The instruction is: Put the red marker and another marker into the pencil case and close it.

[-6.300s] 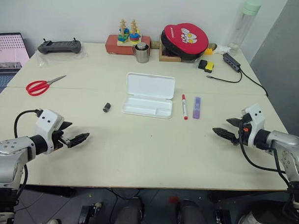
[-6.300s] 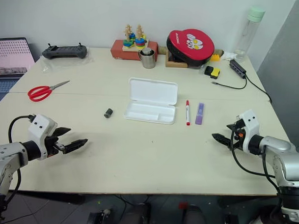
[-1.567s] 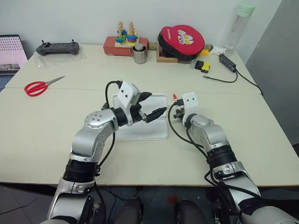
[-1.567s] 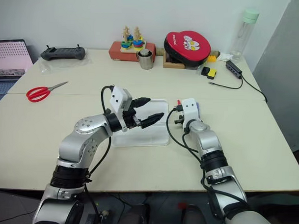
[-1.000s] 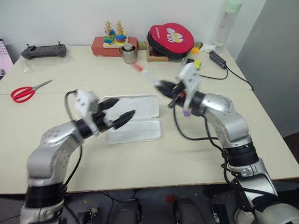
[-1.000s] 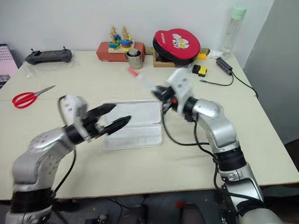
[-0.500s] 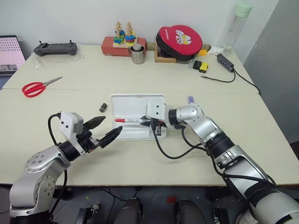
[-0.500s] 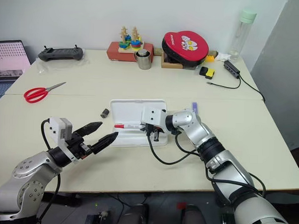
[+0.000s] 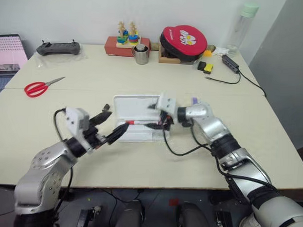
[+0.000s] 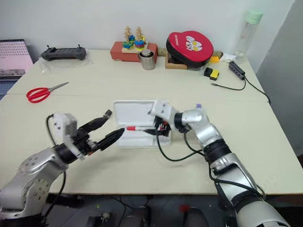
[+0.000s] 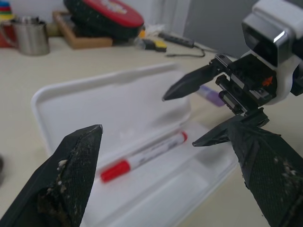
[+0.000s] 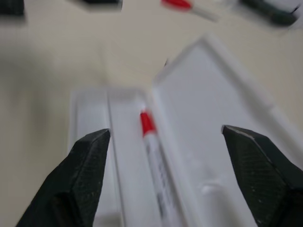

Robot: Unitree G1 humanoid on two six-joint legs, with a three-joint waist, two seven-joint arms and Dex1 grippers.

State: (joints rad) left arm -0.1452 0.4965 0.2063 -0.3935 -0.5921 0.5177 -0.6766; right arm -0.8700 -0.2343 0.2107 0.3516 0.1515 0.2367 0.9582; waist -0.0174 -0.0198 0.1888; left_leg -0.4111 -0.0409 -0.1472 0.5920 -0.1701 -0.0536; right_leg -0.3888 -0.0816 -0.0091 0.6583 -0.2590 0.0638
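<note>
The red marker (image 10: 137, 128) lies loose in the tray of the open pencil case (image 10: 133, 111) near the table's (image 10: 150, 158) middle, the purple marker (image 10: 197, 106) just beyond its right end, while the right gripper (image 10: 155, 124) and left gripper (image 10: 105, 128) both hover wide-jawed and empty.

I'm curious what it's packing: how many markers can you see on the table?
2. The red marker lies inside the open pencil case. The purple marker lies on the table beside the case, partly behind the right arm. Others could be hidden.
</note>
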